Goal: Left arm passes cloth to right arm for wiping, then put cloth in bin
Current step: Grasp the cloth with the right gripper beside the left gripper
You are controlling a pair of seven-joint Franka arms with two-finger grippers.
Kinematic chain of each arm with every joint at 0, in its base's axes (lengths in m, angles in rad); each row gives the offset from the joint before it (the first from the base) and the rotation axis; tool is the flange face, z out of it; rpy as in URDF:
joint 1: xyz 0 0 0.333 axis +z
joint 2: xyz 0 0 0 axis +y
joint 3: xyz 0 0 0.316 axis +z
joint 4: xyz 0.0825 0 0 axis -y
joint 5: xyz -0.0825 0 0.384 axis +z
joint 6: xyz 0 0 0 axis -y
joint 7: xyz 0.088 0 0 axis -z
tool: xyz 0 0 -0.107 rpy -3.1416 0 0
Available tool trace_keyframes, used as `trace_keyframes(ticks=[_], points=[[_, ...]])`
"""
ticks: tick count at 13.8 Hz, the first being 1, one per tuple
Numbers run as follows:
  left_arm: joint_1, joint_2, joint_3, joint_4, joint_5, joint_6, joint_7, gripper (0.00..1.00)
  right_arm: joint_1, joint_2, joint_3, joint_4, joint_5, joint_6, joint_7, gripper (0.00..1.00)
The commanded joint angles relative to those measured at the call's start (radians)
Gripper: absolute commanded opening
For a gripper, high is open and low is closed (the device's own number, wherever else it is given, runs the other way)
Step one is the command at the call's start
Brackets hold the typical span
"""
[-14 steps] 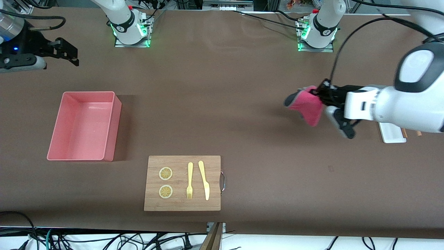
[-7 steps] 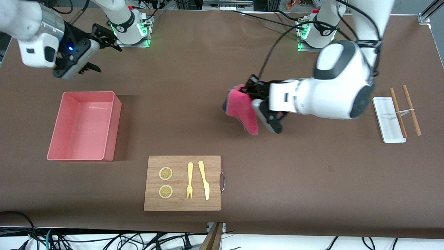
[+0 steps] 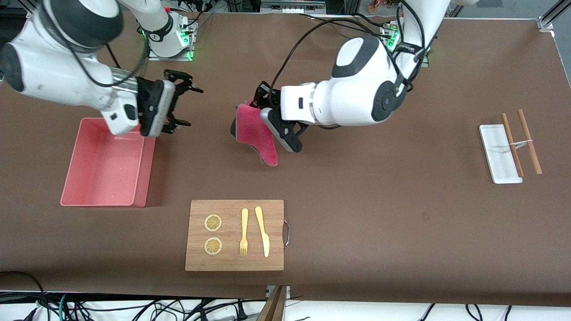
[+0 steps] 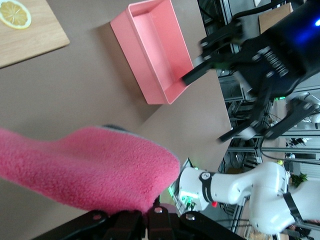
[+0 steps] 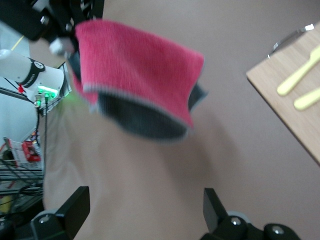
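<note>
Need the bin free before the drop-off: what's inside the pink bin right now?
The bin looks empty: bare pink floor and walls. The right pincer, open, hangs over its corner and covers that bit. The cloth is in the left pincer, over bare table.

Both arms wear glossy white shells with dark grey joint caps; black cables loop overhead, green lights glow at the bases, tools are black.

Brown table (image 3: 357, 214), cables (image 3: 134, 307) tangled below — metal framing (image 3: 551, 11)
</note>
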Motion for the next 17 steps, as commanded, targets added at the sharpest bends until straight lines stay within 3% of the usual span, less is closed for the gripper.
trace_keyframes(ticks=[1,3,8,11,14,17], points=[[-0.060,-0.004,0.018,-0.030,-0.019,0.092,-0.004,0.00,0.004,-0.014,0.058,-0.053,0.024,0.127,-0.063,1.00],[-0.093,-0.009,0.018,-0.079,-0.017,0.184,-0.004,0.00,0.018,0.000,0.082,-0.074,0.024,0.222,-0.092,1.00],[-0.100,-0.007,0.018,-0.083,-0.016,0.199,0.003,0.00,0.039,0.034,0.093,-0.085,0.023,0.279,-0.139,1.00],[-0.096,-0.009,0.018,-0.083,-0.014,0.197,0.004,0.00,0.039,0.049,0.092,-0.090,0.023,0.282,-0.155,0.96],[-0.082,-0.015,0.023,-0.087,-0.014,0.182,0.001,0.00,0.036,0.045,0.089,-0.172,0.030,0.348,-0.329,0.96],[-0.030,-0.049,0.021,-0.089,0.024,0.088,0.004,0.00,0.036,0.042,0.087,-0.195,0.038,0.365,-0.373,0.96]])
